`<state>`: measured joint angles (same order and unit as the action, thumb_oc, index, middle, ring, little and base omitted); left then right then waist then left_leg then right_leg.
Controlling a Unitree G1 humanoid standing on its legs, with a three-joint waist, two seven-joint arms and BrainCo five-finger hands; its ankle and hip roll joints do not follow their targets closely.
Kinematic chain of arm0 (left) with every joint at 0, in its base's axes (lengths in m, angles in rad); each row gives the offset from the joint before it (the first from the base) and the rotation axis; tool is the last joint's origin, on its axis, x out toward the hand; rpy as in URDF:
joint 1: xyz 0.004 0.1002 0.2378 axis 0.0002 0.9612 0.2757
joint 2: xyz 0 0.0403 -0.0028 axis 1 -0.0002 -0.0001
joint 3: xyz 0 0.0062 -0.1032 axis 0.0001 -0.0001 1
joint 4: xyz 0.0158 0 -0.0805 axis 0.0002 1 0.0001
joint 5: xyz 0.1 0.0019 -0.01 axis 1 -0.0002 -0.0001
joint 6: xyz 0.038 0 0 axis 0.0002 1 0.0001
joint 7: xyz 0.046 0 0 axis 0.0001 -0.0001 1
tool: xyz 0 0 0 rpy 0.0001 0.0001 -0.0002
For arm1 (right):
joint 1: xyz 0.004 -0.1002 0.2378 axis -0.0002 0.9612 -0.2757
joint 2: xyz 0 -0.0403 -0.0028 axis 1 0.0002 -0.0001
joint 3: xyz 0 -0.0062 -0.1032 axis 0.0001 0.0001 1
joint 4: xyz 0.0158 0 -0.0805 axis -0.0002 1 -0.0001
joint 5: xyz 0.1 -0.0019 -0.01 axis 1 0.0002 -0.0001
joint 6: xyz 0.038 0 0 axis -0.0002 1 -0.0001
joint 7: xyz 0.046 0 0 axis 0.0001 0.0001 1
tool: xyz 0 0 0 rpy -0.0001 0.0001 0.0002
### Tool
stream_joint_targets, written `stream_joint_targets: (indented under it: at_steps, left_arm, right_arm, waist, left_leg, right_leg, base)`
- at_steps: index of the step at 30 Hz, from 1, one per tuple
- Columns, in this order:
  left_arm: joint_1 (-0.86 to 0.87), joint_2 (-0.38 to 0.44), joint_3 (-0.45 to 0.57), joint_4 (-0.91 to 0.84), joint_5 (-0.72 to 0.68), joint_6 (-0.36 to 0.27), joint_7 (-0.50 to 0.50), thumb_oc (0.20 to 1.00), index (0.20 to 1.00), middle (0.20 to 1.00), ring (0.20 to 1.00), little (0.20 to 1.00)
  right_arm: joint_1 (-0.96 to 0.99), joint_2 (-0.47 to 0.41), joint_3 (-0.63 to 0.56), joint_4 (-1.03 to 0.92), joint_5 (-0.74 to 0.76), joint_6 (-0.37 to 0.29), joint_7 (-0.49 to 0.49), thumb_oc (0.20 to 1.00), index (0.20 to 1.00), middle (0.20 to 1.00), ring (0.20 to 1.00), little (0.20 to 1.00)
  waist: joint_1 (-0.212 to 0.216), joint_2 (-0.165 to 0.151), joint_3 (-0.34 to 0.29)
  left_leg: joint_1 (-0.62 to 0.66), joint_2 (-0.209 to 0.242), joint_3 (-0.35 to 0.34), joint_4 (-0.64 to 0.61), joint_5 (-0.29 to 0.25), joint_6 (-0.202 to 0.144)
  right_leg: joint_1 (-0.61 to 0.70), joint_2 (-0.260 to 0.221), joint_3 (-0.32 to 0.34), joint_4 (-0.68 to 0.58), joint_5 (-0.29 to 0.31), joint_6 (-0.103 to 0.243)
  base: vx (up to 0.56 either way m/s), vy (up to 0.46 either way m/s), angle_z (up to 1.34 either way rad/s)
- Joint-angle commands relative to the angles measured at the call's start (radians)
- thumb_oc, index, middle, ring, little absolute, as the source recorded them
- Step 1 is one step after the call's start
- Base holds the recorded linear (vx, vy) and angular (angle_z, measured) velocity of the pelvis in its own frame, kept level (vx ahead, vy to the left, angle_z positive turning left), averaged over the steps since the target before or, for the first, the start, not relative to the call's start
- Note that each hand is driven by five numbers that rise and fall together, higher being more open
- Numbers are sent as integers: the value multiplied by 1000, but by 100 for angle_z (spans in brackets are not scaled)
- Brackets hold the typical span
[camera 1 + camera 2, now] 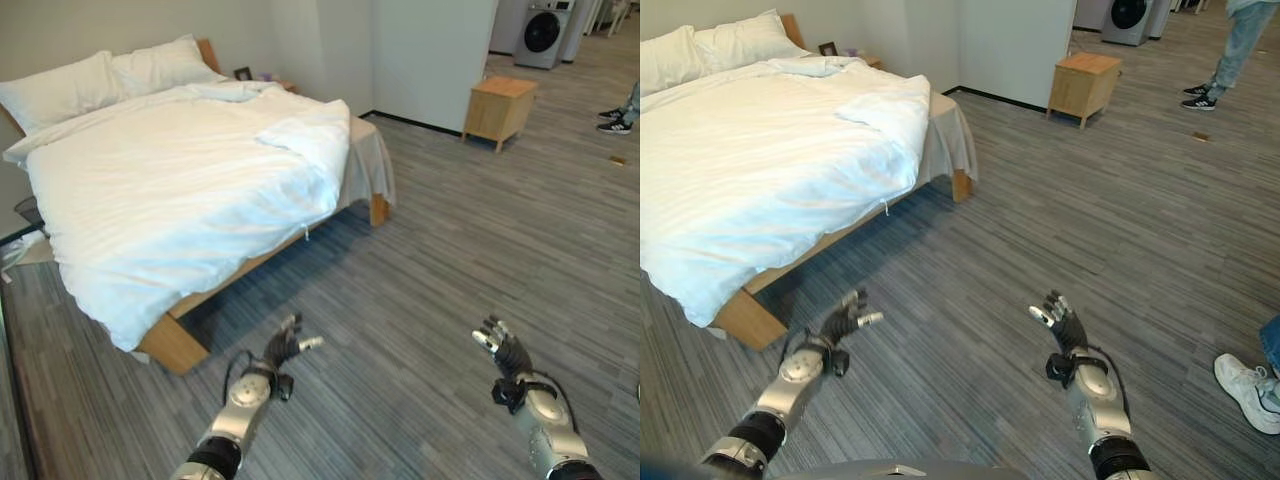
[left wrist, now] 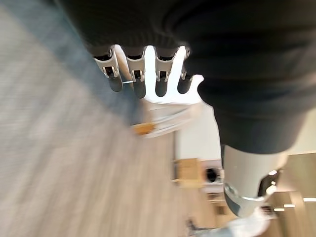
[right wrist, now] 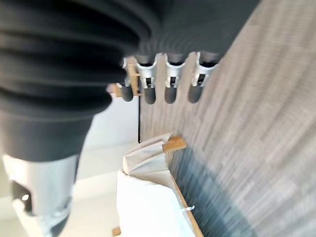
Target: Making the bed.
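A wooden-framed bed (image 1: pixel 175 345) stands at the left, covered by a white duvet (image 1: pixel 170 190) that lies rumpled, with a fold bunched near the foot corner (image 1: pixel 310 130). Two white pillows (image 1: pixel 70 88) rest at the head. My left hand (image 1: pixel 282 348) hovers over the floor a short way from the bed's near corner, fingers relaxed and holding nothing. My right hand (image 1: pixel 503 350) is raised over the floor further right, fingers also loose and empty. Both hands are well apart from the duvet. The fingers (image 2: pixel 148 79) are straight in the left wrist view, and straight (image 3: pixel 158 81) in the right wrist view.
A small wooden side table (image 1: pixel 500 108) stands by the white wall at the back right. A washing machine (image 1: pixel 545 30) is beyond it. A person's shoes (image 1: pixel 1250 390) and legs (image 1: pixel 1230 50) are on the right. Grey plank floor (image 1: pixel 450 250) stretches between bed and table.
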<state>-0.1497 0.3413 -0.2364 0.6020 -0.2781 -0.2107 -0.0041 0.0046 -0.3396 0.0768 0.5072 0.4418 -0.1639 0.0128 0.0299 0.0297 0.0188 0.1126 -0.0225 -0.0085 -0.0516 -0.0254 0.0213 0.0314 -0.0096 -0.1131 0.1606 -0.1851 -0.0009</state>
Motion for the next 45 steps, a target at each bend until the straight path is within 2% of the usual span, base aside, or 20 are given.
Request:
stream_joint_targets:
  at_steps: [1,14,16,18,19,21,22,24,25,26,27,30,33,34,35,36,38,39,41,45]
  left_arm:
    - [-20,-5,38,77,-48,-34,17,1000,1000,1000,1000,1000]
    - [5,-23,125,107,-75,-28,72,1000,1000,1000,1000,1000]
    - [-11,-10,148,66,-89,-32,101,1000,1000,1000,1000,1000]
    - [-14,-7,161,44,-90,-27,110,1000,1000,1000,1000,1000]
    - [-23,-1,168,17,-89,-25,123,1000,1000,1000,1000,1000]
    - [-26,6,165,3,-89,-20,124,1000,1000,1000,1000,1000]
    - [-34,18,162,-11,-68,-16,128,1000,1000,1000,1000,1000]
    - [-48,22,151,-13,-60,-17,128,1000,1000,1000,1000,1000]
    - [-58,24,145,-18,-58,-19,127,1000,1000,1000,1000,1000]
    - [-66,28,140,-25,-62,-24,125,1000,1000,1000,1000,1000]
    - [-73,26,134,-21,-59,-25,122,1000,1000,1000,1000,1000]
    - [-76,11,116,-38,-56,-22,113,1000,1000,1000,1000,1000]
    - [-66,-11,117,-52,-62,-22,111,1000,1000,1000,1000,1000]
    - [-56,-20,122,-55,-74,-22,113,1000,1000,1000,1000,1000]
    - [-36,-32,138,-64,-108,-14,104,1000,1000,1000,1000,1000]
    - [-34,-33,139,-77,-124,-9,98,1000,1000,1000,1000,1000]
    - [-29,-33,132,-86,-141,-6,89,1000,1000,1000,1000,1000]
    - [-30,-33,130,-86,-141,-6,89,1000,1000,1000,1000,1000]
    - [-36,-40,108,-108,-154,5,68,1000,1000,1000,1000,1000]
    - [-19,-52,99,-92,-137,-4,60,1000,1000,1000,1000,1000]
  right_arm:
    - [17,21,23,-27,-51,-31,8,1000,1000,1000,1000,1000]
    - [-8,2,95,-98,-153,-15,26,1000,1000,1000,1000,1000]
    - [-59,-9,113,-112,-171,-18,18,1000,1000,1000,1000,1000]
    - [-71,-5,127,-122,-191,-13,19,1000,1000,1000,1000,1000]
    - [-69,14,129,-119,-174,-10,22,1000,1000,1000,1000,1000]
    - [-62,21,122,-122,-152,-11,23,1000,1000,1000,1000,1000]
    - [-53,33,112,-124,-139,-5,29,1000,1000,1000,1000,1000]
    - [-52,34,111,-120,-138,-3,31,1000,1000,1000,1000,1000]
    - [-50,30,105,-117,-137,1,34,1000,1000,1000,1000,1000]
    - [-50,19,102,-108,-136,1,31,1000,1000,1000,1000,1000]
    - [-49,15,102,-107,-135,-1,27,1000,1000,1000,1000,1000]
    - [-36,4,88,-127,-123,5,34,1000,1000,1000,1000,1000]
    - [-58,-9,93,-111,-124,4,37,1000,1000,1000,1000,1000]
    - [-66,-15,103,-98,-130,2,40,1000,1000,1000,1000,1000]
    - [-85,-35,105,-87,-116,9,41,1000,1000,1000,1000,1000]
    - [-85,-37,103,-92,-86,15,38,1000,1000,1000,1000,1000]
    - [-75,-49,97,-86,-63,12,29,1000,1000,1000,1000,1000]
    - [-75,-49,95,-86,-63,11,30,1000,1000,1000,1000,1000]
    - [-97,-78,86,-79,-90,31,11,1000,1000,1000,1000,1000]
    - [-106,-72,69,-96,-84,7,1,1000,1000,1000,1000,1000]
  waist:
    - [2,-52,-1]
    - [14,-58,29]
    - [21,-48,70]
    - [25,-52,88]
    - [13,-37,115]
    - [5,-37,128]
    - [-10,-44,129]
    - [-26,-43,131]
    - [-40,-45,129]
    - [-64,-53,129]
    - [-80,-52,128]
    - [-96,-56,119]
    - [-99,-41,103]
    - [-102,-33,97]
    - [-94,-51,97]
    - [-84,-69,108]
    - [-36,-118,141]
    - [-35,-111,144]
    - [32,-113,177]
    - [91,-96,165]
  left_leg:
    - [14,-3,-43,-36,11,-41]
    - [1,-10,-25,-36,1,-23]
    - [-1,-9,-14,-36,-7,2]
    - [10,-18,-10,-32,-17,22]
    - [46,-4,-19,-32,-29,34]
    - [60,4,-29,-30,-37,30]
    - [95,11,-35,-36,-59,18]
    - [118,21,-44,-36,-75,3]
    - [137,31,-54,-36,-94,-14]
    - [170,56,-65,-36,-125,-44]
    - [190,77,-76,-36,-126,-56]
    - [232,126,-92,0,-111,-86]
    - [207,160,-90,129,-57,-111]
    - [192,175,-87,205,24,-120]
    - [96,198,-52,521,181,-119]
    - [19,221,-6,640,221,-113]
    - [-108,203,48,797,217,-100]
    - [-110,211,46,810,208,-101]
    - [-272,198,118,824,170,-116]
    - [-365,165,225,469,190,-113]
  right_leg:
    - [101,-92,-12,-230,200,132]
    - [51,-106,18,-177,193,147]
    - [-61,-121,36,26,173,170]
    - [-141,-135,50,240,236,193]
    - [-216,-143,41,431,287,190]
    - [-257,-139,49,483,275,188]
    - [-288,-177,20,393,277,186]
    - [-291,-185,4,303,269,182]
    - [-291,-193,-10,192,266,183]
    - [-278,-183,-17,-47,301,199]
    - [-287,-162,13,-137,334,209]
    - [-294,-150,23,-157,409,238]
    - [-271,-137,-18,-136,379,214]
    - [-256,-114,-23,-113,358,190]
    - [-186,-95,-49,-106,312,128]
    - [-139,-82,-59,-118,284,91]
    - [-55,-81,-70,-155,241,59]
    - [-52,-74,-71,-154,240,58]
    - [66,-50,-69,-205,207,56]
    - [162,-22,-56,-244,154,67]
  base:
    - [0,0,0]
    - [23,35,-4]
    - [-45,150,-33]
    - [64,146,-46]
    - [179,125,-10]
    - [223,16,2]
    - [352,-99,9]
    - [320,-109,11]
    - [431,-226,6]
    - [583,-321,14]
    - [584,-346,23]
    - [426,-288,41]
    - [326,-232,45]
    - [479,-425,-20]
    - [641,-641,-27]
    - [593,-693,-19]
    - [330,-456,-19]
    - [459,-401,-43]
    - [521,-284,-5]
    - [509,-67,-10]
